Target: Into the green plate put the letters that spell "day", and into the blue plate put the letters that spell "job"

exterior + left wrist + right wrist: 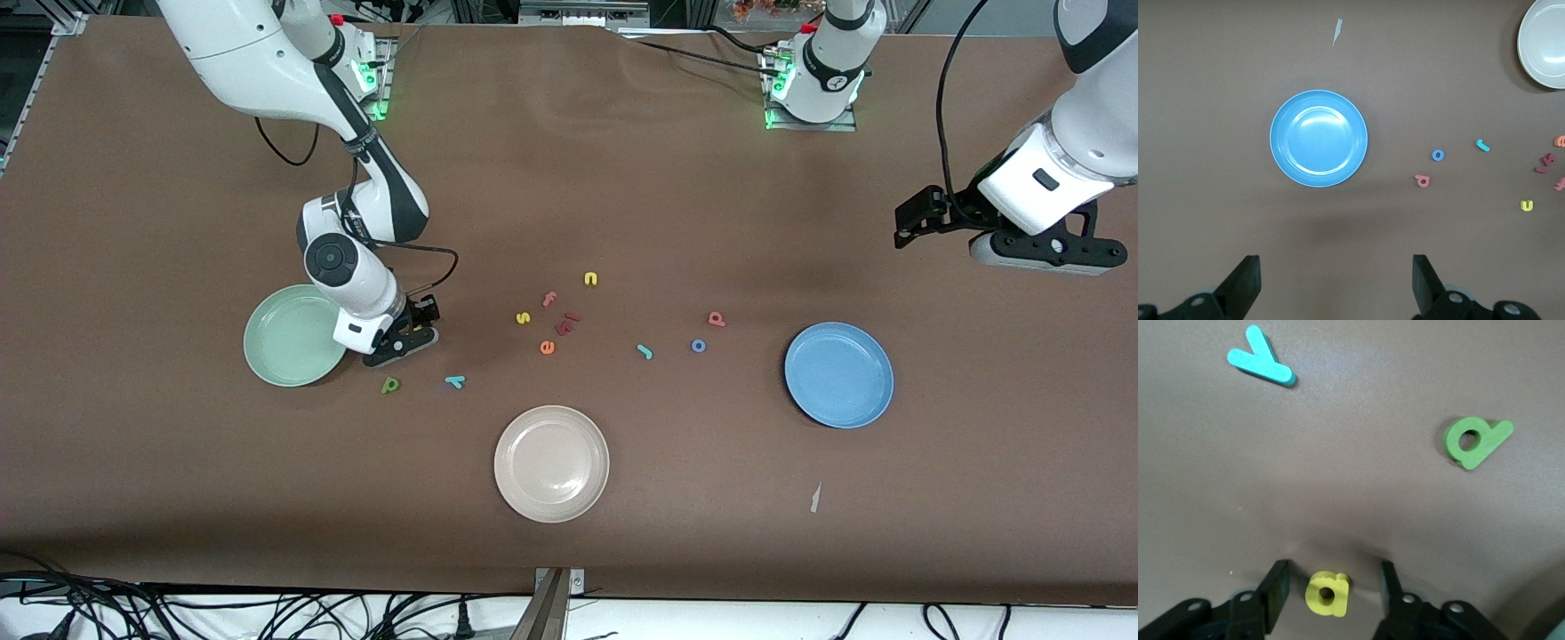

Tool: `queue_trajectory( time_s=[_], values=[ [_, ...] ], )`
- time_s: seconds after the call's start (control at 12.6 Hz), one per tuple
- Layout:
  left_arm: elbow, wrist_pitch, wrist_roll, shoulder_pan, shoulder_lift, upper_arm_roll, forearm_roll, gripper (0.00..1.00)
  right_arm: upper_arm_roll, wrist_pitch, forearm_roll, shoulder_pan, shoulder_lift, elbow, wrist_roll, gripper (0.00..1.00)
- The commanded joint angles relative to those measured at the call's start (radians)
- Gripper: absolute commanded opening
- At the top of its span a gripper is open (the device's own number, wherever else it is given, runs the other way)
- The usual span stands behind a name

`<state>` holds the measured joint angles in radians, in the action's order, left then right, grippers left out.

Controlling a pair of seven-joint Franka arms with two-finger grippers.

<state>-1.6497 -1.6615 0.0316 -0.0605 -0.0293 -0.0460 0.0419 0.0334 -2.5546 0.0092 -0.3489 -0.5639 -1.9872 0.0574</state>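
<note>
Glossy blue plate (1290, 160); matt brown table (622, 178).

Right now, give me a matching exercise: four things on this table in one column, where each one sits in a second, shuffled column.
Things:
1. yellow letter
2. blue ring "o"
3. teal "y"
4. yellow "n"

Places:
A. farthest letter from the front camera
B. between the right tool fingers
C. beside the dark green letter
D. beside the teal "j"

Pairs: 1-B, 2-D, 3-C, 4-A

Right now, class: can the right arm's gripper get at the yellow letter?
Probably yes: the right gripper is low beside the green plate, fingers either side of the yellow letter, nothing between.
</note>
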Motion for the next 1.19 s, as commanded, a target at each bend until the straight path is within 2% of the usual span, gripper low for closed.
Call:
queue_trajectory(
  time_s=[0.0,0.08,0.55,0.71,1.03,1.11],
  values=[
    [-0.002,0.014,-0.013,0.002,0.012,0.0,0.007,1.0,0.005,0.0,0.012,0.001,0.032,-0.035,-0.017,0.53],
    [-0.002,0.014,-0.013,0.002,0.012,0.0,0.007,1.0,0.005,0.007,0.014,0.001,0.035,-0.035,-0.019,0.5],
    [-0.002,0.014,-0.012,0.01,0.011,0.003,0.007,1.0,0.006,0.028,0.014,-0.001,0.047,-0.041,-0.051,0.43],
    [-0.002,0.014,-0.01,0.01,0.006,0.003,0.007,1.0,0.006,0.028,0.014,-0.001,0.047,-0.041,-0.056,0.38],
    [-0.002,0.014,-0.019,0.011,0.003,0.008,0.007,1.0,0.006,0.027,0.012,-0.002,0.045,-0.038,-0.056,0.11],
    [-0.004,0.014,-0.022,0.008,0.002,0.006,0.009,1.0,0.008,0.027,0.012,-0.002,0.045,-0.033,-0.059,0.08]
  ],
)
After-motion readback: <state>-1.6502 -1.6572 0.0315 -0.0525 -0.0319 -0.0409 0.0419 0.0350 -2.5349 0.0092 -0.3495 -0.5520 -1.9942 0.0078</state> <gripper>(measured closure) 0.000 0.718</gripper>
